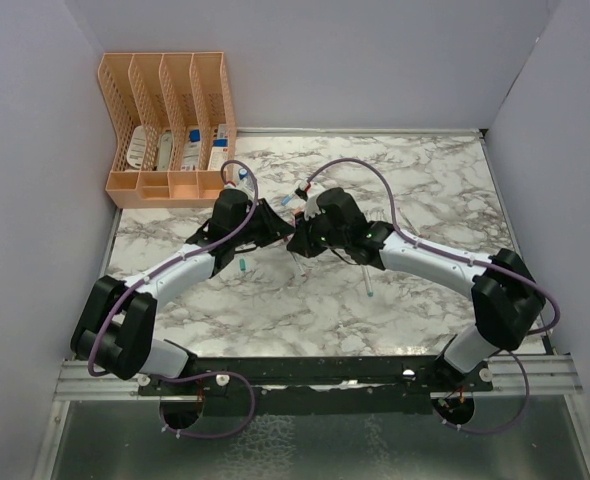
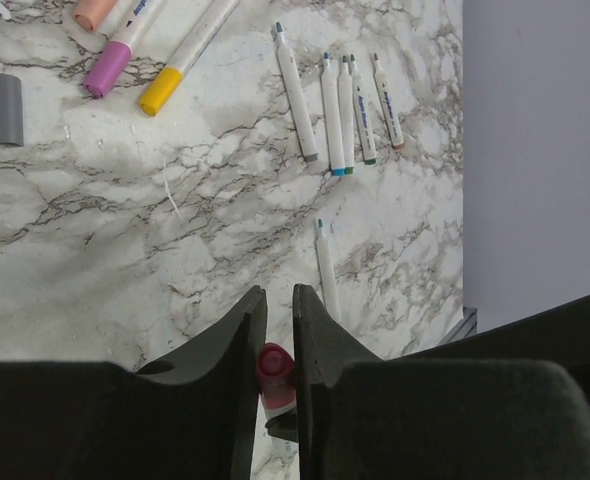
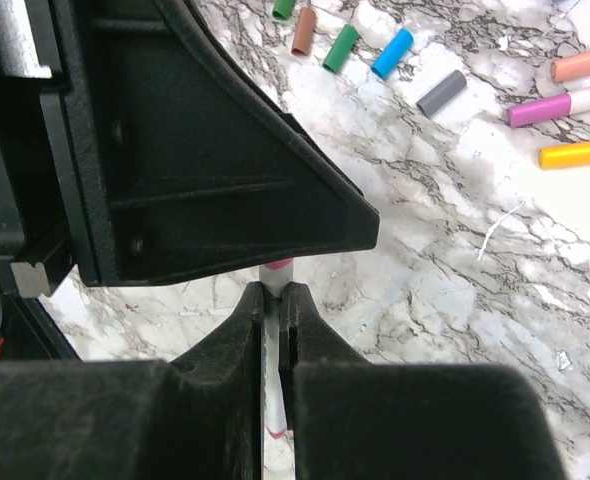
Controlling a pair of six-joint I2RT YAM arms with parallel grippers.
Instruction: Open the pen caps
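Two arms are reaching inward from the near edge and meeting over the middle of the surface (image 1: 415, 190), at about 12 o'clock from the bases in the top view; the left arm (image 1: 180, 265) is angling toward 1 o'clock and the right arm (image 1: 425, 262) toward 10 o'clock, so the wrists are sitting almost nose to nose. The left gripper (image 2: 279, 292) is standing narrow, its jaws pinching the pink cap (image 2: 274, 370) from both sides; the right gripper (image 3: 274, 290) is clamping tight on the thin white pen barrel (image 3: 269, 350) just behind that cap. The cap is looking light, hard and smooth, and is probably sitting on a snug friction fit, so I am judging it liable to slip or cock sideways. Taking it across its round middle, with the barrel gripped close to the joint, is looking like the soundest purchase. Loose caps, among them a green cap (image 3: 341, 47) and a blue cap (image 3: 392, 53), are lying toward 1 o'clock in the right wrist view; bare barrels (image 2: 297, 95) are lying toward 1 o'clock in the left wrist view.
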